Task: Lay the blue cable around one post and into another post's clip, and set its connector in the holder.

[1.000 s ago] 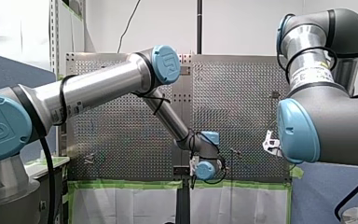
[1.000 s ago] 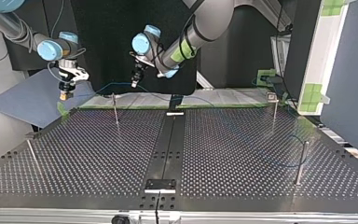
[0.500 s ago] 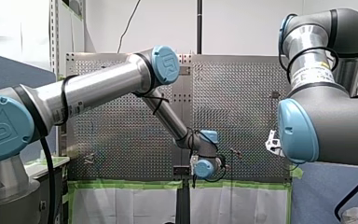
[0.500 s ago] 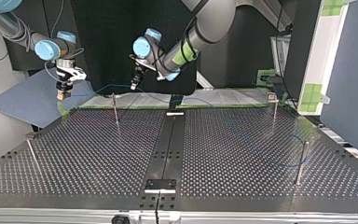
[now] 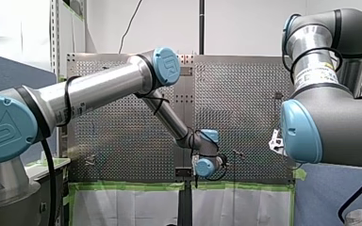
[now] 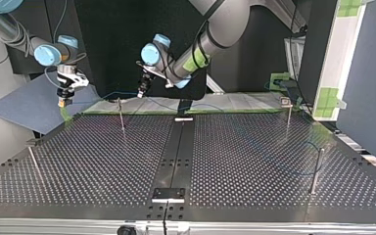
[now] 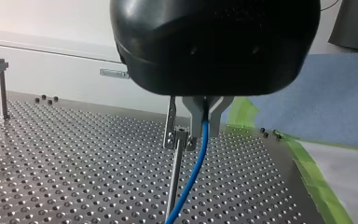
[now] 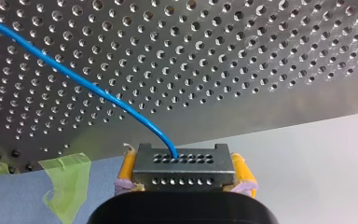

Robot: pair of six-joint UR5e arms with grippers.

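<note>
The blue cable (image 7: 198, 161) is thin, smooth and a bright, even blue. In the left wrist view my left gripper (image 7: 204, 123) has its metal fingers pinched narrow on it, and the cable hangs from them in a gentle curve toward the perforated table (image 7: 74, 158). Just beside those fingers stands a slim metal post (image 7: 173, 186) with a small clip (image 7: 179, 137) at its head; the cable runs close alongside the post, and I cannot tell whether they touch. In the right wrist view my right gripper (image 8: 184, 179) clamps its yellow pads on the two sides of the connector (image 8: 177, 163), a grey metal block with two rows of small holes. The cable leaves the block's middle and sweeps away over the table, and a strip of green tape (image 8: 67, 182) lies at the table's edge beside the gripper. In the top view both grippers hang above the table's far edge in the upper left of the frame, and a faint blue loop lies by the right post (image 6: 316, 171) at the lower right, around it or beside it I cannot tell. In the front view a white label (image 5: 316, 73) wraps my right arm at the upper right; its print is too small to read.
</note>
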